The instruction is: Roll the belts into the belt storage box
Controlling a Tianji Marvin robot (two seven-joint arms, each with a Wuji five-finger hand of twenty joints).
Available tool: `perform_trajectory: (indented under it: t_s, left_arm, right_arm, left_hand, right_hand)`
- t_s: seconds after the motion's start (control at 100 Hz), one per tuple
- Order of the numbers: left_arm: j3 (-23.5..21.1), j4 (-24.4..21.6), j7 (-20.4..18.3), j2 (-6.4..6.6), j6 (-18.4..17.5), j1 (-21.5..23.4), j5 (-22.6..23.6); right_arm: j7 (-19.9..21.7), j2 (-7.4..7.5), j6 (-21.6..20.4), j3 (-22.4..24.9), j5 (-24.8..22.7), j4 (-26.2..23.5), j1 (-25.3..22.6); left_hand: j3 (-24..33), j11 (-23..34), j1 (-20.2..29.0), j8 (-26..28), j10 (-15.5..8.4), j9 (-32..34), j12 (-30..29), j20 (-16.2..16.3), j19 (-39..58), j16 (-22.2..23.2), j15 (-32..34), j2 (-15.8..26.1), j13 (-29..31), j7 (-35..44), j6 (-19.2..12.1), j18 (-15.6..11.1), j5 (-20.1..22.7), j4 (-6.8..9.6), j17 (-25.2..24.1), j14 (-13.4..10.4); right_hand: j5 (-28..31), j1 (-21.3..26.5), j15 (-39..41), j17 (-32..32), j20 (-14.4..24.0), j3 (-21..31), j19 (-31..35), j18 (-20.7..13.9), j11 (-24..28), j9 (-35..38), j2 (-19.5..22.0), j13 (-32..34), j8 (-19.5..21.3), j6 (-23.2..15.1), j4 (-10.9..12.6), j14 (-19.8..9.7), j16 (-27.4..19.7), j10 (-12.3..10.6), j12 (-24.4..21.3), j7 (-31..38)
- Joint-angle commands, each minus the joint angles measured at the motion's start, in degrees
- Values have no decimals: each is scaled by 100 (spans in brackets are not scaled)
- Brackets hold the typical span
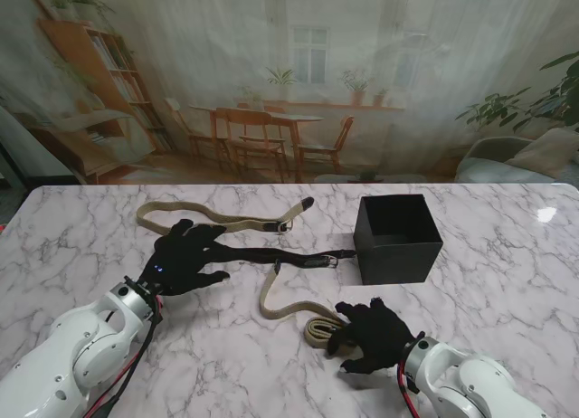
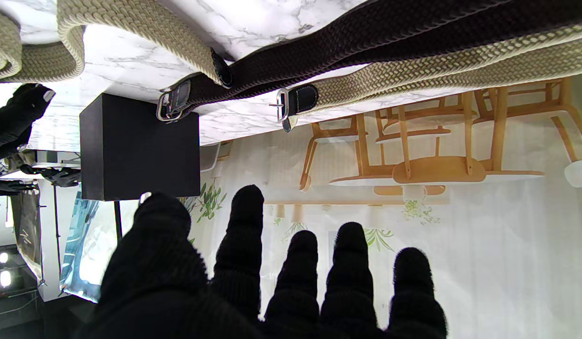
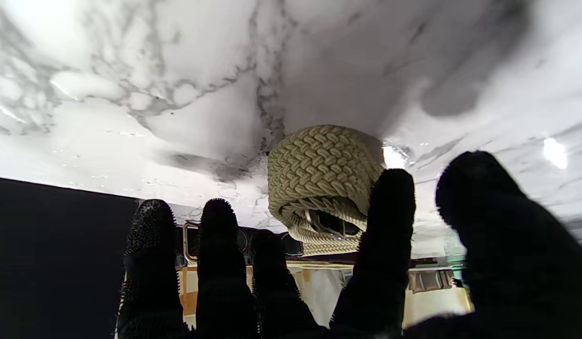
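Observation:
Three belts lie on the marble table [image 1: 507, 255]. A beige belt [image 1: 217, 223] is farthest from me, and a dark belt [image 1: 280, 255] stretches toward the black storage box [image 1: 398, 242]. My left hand [image 1: 185, 257] hovers over the dark belt's left end with fingers spread and nothing in it; its wrist view shows the dark belt [image 2: 366, 42] and the beige belt [image 2: 436, 70]. A second beige belt [image 1: 276, 296] is partly rolled, with its roll [image 1: 321, 330] beside my right hand [image 1: 375, 335]. In the right wrist view the roll [image 3: 321, 169] sits just beyond the extended fingertips [image 3: 389, 202], not gripped.
The box stands open-topped right of centre, its near wall [image 3: 55, 245] dark in the right wrist view. The dark belt's buckle [image 2: 173, 101] lies close to the box [image 2: 140, 146]. A printed room backdrop [image 1: 298, 74] rises behind the table's far edge.

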Motion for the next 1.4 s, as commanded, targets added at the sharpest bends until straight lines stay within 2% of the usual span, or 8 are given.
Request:
perform_trajectory:
  t_s: [0.0, 0.05, 0.2, 0.4, 0.6, 1.04, 1.23, 1.39]
  left_arm:
    - [3, 15, -66, -10, -15, 6, -7]
    - [1, 17, -61, -11, -15, 7, -7]
    - [0, 15, -68, -10, -14, 8, -5]
    - [-1, 22, -60, -9, -21, 4, -3]
    - [13, 33, -65, -9, -24, -8, -9]
    - [29, 42, -78, -6, -21, -22, -3]
    - [33, 40, -80, -5, -15, -23, 2]
    - [43, 41, -105, -3, -9, -30, 0]
  right_arm:
    - [44, -39, 98, -59, 31, 128, 96]
    - [65, -47, 167, -114, 125, 175, 146]
    - [-60, -55, 187, -222, 171, 288, 254]
    - [-43, -79, 194, -218, 387, 292, 231]
    - [117, -77, 215, -17, 339, 51, -3]
    - [1199, -3, 329, 379, -351, -859, -628]
    - [1301, -18, 624, 505, -495, -891, -737]
    - [1363, -30, 710, 651, -474, -899, -829]
  left_hand:
    - [-122, -63, 39, -53, 40, -258, -45, -73, -158, 42, -116, 256, -8, -16, 117, 178, -131, 80, -107, 46]
    - [-122, -65, 40, -52, 40, -262, -46, -73, -159, 42, -118, 255, -14, -14, 115, 182, -130, 80, -109, 55]
    - [-121, -64, 42, -51, 36, -264, -45, -72, -159, 43, -116, 255, -11, -12, 117, 179, -130, 80, -109, 52]
    - [-120, -65, 41, -52, 36, -266, -46, -74, -163, 43, -115, 257, -9, -14, 117, 180, -136, 80, -110, 55]
    - [-121, -64, 43, -54, 38, -268, -45, -75, -164, 42, -117, 255, -16, -18, 116, 175, -143, 80, -107, 51]
    - [-121, -66, 40, -53, 41, -266, -47, -73, -164, 42, -117, 254, -13, -13, 119, 182, -134, 80, -109, 56]
    - [-123, -64, 34, -53, 35, -261, -46, -72, -164, 43, -115, 258, -7, -12, 118, 178, -132, 79, -108, 53]
    - [-122, -62, 36, -53, 38, -256, -45, -74, -169, 44, -114, 258, -3, -11, 114, 180, -129, 80, -106, 55]
  right_hand:
    - [97, -42, -80, 140, -61, -13, 19, 236, -163, -161, 59, 162, -99, 132, 109, 66, -77, 145, -114, 59]
    - [76, -28, 85, 293, -26, 51, 228, 148, -151, -125, 55, 379, -114, 382, 116, -65, 18, 174, -113, 30]
    - [358, -75, 1060, 1228, 368, 486, 1312, -373, 312, -37, -6, 1273, 5, 2169, 113, -615, 710, 359, 94, -122]
    - [-124, -11, 2119, 2198, 383, 795, 1940, -828, 689, 105, -103, 2325, -191, 3128, 81, -856, 1170, 443, 242, -987]
    - [-711, 14, 2854, 2539, 534, 492, 2594, -872, 1105, 1219, 16, 2729, -265, 1694, 107, -755, 1482, 285, 463, -718]
    - [-357, -39, 3490, 2587, 553, -162, 3025, -961, 1542, 1760, 480, 2759, -643, 3002, 188, -734, 1769, -247, 1437, -990]
    - [-307, 55, 3369, 2524, 509, -470, 2956, -908, 1456, 1758, 610, 2717, -624, 2913, 229, -695, 1753, -255, 1465, -1119]
    - [-636, 159, 3022, 2331, 479, -956, 2801, -872, 1246, 1780, 848, 2568, -236, 1634, 289, -632, 1709, -320, 1410, -1048]
